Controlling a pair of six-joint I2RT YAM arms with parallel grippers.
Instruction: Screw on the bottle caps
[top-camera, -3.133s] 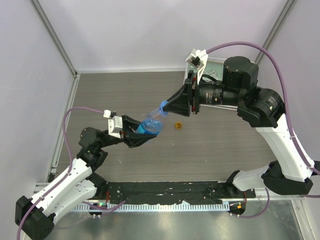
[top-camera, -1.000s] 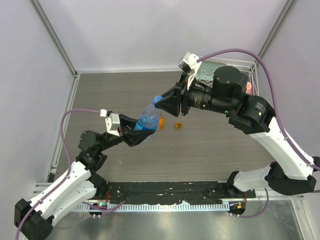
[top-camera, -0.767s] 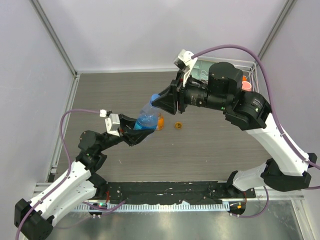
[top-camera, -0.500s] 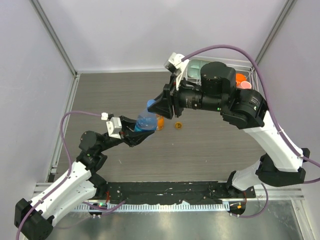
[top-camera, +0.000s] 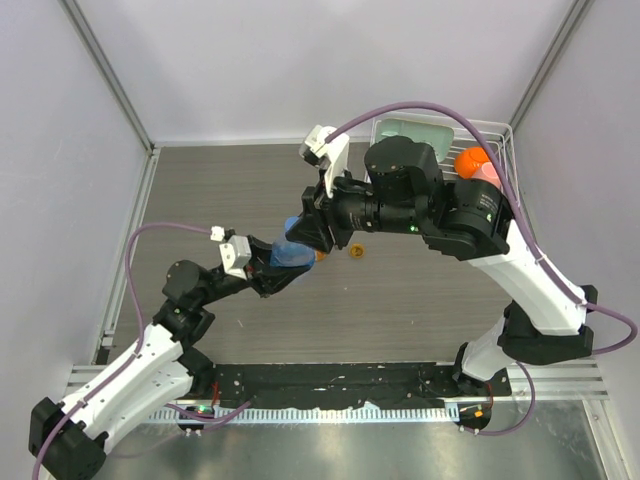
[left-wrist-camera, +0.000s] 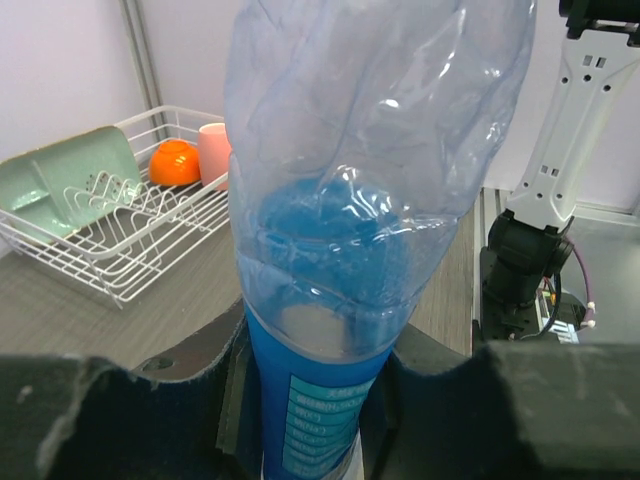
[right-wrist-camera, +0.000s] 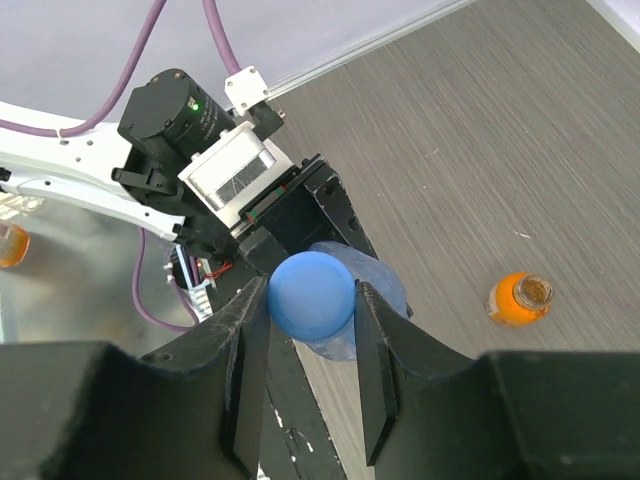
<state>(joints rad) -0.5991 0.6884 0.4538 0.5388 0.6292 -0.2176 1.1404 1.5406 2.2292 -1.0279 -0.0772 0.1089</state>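
Cross-threading looms from tilt: right jaws pinch the round blue plastic cap (right-wrist-camera: 311, 293), left jaws clamp the slanted clear plastic bottle (left-wrist-camera: 340, 250).

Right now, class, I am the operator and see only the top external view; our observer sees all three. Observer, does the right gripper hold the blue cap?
Observer: Yes. The right wrist view shows the blue cap pinched between the fingers of the right gripper, over the neck of the clear bottle.
Operator: Is the other bottle capped?
Observer: No, that view shows the squat orange bottle open-mouthed.
Operator: What holds the clear bottle?
Observer: The left wrist view shows the left gripper clamped at its blue label.
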